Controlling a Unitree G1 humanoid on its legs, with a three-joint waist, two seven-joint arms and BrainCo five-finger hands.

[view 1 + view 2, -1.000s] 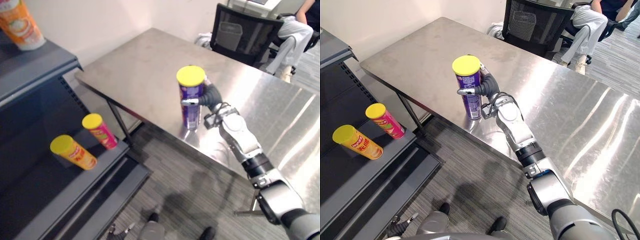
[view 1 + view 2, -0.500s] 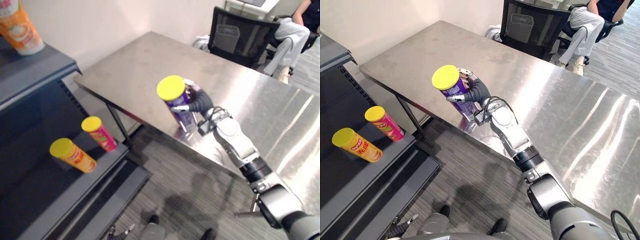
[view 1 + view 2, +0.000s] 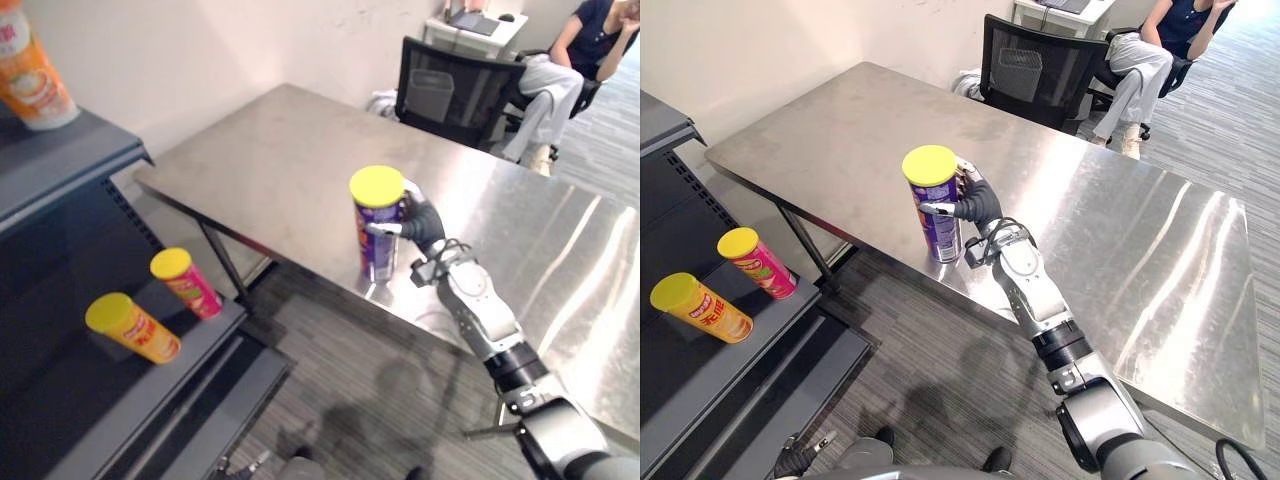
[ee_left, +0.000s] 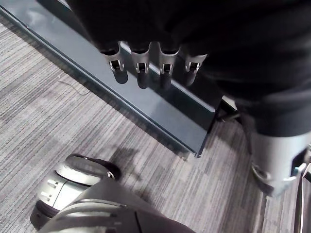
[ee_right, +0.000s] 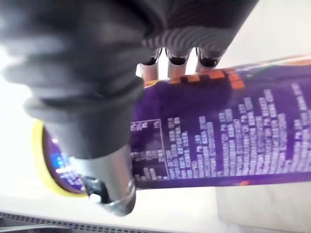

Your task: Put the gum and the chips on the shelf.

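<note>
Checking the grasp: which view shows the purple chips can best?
The right eye view: the whole purple chips can, yellow lid to base, upright in the right hand by the table edge. The left eye view shows much the same; the right wrist view, its side very close.

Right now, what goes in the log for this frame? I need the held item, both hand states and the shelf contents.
held item: purple chips can, yellow lid, upright
holder: right hand, fingers curled round it
can position: at the table near its front edge; contact unclear
left hand: fingers relaxed, holding nothing
shelf: yellow can and pink can on it, apart
</note>
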